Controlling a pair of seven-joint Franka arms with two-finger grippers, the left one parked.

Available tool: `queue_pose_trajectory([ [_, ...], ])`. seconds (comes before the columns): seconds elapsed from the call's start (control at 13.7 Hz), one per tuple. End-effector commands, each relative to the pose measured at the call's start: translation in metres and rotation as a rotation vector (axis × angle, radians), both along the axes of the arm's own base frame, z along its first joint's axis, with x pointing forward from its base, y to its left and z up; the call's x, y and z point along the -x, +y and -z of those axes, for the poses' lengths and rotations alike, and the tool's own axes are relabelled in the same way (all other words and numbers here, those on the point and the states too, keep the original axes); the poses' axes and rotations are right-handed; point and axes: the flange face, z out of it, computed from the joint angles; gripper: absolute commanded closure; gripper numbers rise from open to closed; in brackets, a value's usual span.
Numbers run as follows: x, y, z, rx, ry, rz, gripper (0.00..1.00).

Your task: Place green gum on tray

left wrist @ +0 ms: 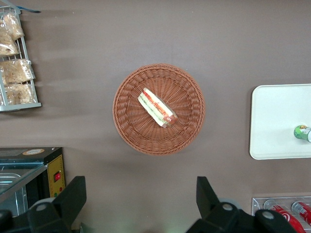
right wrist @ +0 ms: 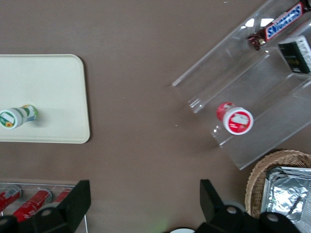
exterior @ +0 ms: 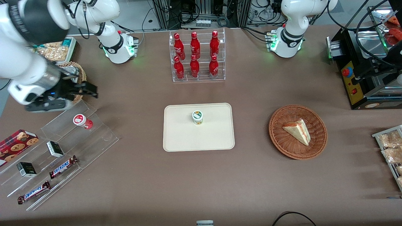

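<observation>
The green gum (exterior: 197, 117) stands upright on the cream tray (exterior: 176, 138), a little farther from the front camera than the tray's middle. It also shows in the right wrist view, the gum (right wrist: 17, 117) on the tray (right wrist: 53, 87), and in the left wrist view, the gum (left wrist: 303, 132) on the tray (left wrist: 277, 121). My gripper (exterior: 84, 89) hangs high above the table toward the working arm's end, over bare table and well away from the tray. The gripper (right wrist: 145, 198) is open and holds nothing.
A clear stepped display (exterior: 62, 147) near the gripper holds a red-lidded bottle (exterior: 82, 121), Snickers bars (exterior: 62, 167) and small dark boxes. A rack of red bottles (exterior: 197, 56) stands farther from the camera than the tray. A wicker basket with a sandwich (exterior: 297, 131) lies toward the parked arm's end.
</observation>
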Motion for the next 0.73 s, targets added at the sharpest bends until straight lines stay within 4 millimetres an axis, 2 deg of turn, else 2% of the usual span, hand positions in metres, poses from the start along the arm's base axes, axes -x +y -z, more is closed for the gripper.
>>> queue_pose_trajectory([
  [0.0,0.004,-0.024,-0.007,-0.013,0.004,0.027,0.0],
  [0.36,0.0,-0.081,-0.009,-0.004,-0.01,0.045,0.0],
  [0.66,-0.001,-0.104,-0.017,0.048,-0.027,0.045,0.0],
])
